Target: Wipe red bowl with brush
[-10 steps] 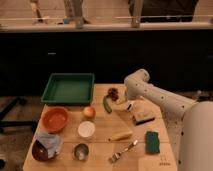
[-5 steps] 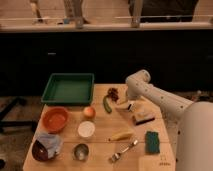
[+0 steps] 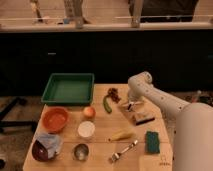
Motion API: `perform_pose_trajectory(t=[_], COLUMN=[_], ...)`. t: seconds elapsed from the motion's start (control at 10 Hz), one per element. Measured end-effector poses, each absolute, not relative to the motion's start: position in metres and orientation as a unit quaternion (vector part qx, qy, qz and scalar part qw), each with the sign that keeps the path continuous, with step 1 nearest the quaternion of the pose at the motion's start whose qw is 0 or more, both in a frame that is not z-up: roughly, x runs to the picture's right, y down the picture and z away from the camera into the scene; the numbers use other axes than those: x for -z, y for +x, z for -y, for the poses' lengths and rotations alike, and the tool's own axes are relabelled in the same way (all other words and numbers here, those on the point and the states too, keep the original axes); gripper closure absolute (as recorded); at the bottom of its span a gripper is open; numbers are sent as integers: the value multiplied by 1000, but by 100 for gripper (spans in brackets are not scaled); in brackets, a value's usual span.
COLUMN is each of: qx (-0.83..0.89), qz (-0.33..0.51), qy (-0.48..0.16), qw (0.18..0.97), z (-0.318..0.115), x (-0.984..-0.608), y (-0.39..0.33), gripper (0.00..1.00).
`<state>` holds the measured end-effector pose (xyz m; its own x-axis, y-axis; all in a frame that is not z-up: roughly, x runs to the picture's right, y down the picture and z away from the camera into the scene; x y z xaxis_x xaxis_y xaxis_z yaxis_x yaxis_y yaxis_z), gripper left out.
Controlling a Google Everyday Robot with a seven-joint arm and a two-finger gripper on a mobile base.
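You had two bowls on the table (image 3: 102,142): one red bowl (image 3: 55,119) at left, one maroon bowl (image 3: 42,150) at lower left. You had two cups, one white cup (image 3: 86,129) and one metal cup (image 3: 80,151); one green tray (image 3: 67,89); one fork (image 3: 123,150); one green sponge (image 3: 152,141); and one claw (image 3: 131,105), right of centre.

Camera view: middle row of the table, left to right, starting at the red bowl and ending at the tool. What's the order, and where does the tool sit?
red bowl → small orange fruit → green vegetable → tool. The tool is open, holds nothing, and sits just beyond the wooden scrubbing brush.
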<state>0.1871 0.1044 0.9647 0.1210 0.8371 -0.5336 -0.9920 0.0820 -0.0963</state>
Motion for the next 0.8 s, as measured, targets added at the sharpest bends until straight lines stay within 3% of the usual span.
perform_pose_trajectory(t=[0.2, 0.8], qx=[-636, -648], qz=[-174, -146], qy=[-226, -225], qw=[717, 713], z=[-105, -103], x=[-967, -963], y=[186, 193], gripper=[1, 59])
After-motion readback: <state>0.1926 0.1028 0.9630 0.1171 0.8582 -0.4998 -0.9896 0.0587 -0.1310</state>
